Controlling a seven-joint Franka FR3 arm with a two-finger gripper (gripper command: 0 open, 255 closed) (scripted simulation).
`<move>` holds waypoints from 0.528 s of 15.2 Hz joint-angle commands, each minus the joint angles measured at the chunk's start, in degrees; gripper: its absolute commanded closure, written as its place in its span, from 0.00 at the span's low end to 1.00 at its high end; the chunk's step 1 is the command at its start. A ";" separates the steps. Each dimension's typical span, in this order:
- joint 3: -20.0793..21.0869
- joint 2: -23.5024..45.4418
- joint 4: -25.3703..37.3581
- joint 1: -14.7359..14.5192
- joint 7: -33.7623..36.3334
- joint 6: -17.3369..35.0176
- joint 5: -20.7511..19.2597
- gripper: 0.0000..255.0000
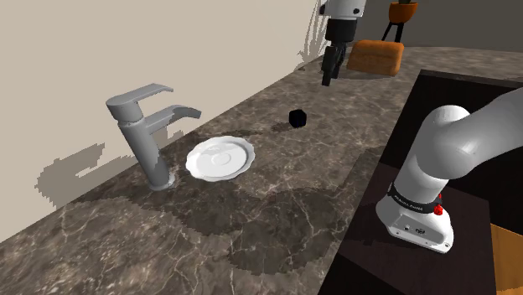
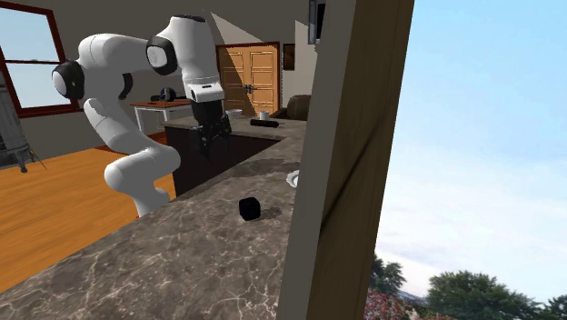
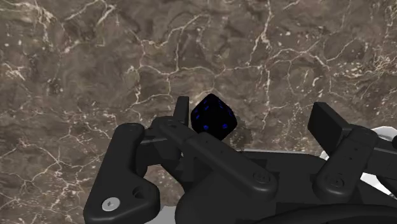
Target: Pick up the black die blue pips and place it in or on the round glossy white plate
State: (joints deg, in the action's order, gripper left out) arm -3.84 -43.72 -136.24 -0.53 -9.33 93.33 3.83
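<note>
The black die with blue pips (image 1: 295,117) sits on the dark stone table (image 1: 277,209), about midway between the wall edge and the front edge, with bare stone all round it. The white plate (image 1: 194,163) lies apart from it, closer to the wall edge and just beside the grey tap (image 1: 149,142), whose spout reaches out near the plate's rim. The arm (image 2: 123,77) holds the jaws above the table, past the die on the side away from the plate and near a brown block (image 1: 375,56). They are wide open with nothing in them.

In the wrist view the die (image 3: 213,117) shows down on the stone close to one finger (image 3: 182,105) rather than midway between the two. It also appears to sit corner-on to them.

The main risk, as I judge it, is the approach. If the jaws drop straight down without first centring, one finger could land on the die or nudge it away across the smooth stone. If they close across its corners and not on two flat faces, the small hard cube could twist or shoot out of the grip.

Later, the carry toward the plate passes close to the tap, and the spout could catch the hand. The plate looks shallow and glossy, so a release from too high could let the die bounce or roll off it.
</note>
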 commanded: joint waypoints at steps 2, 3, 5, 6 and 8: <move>0.35 1.29 -0.71 -0.16 -0.13 1.93 -0.24 0.00; 0.69 2.66 -1.34 -0.31 -0.25 3.86 -0.49 0.00; 1.35 5.61 -2.38 -0.60 -0.43 7.72 -1.03 0.00; 1.67 7.20 -2.78 -0.73 -0.49 9.64 -1.32 0.00; 2.31 10.57 -3.36 -0.96 -0.55 13.44 -1.94 0.00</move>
State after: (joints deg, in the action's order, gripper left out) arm -1.95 -35.00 -139.59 -1.33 -9.94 104.86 2.16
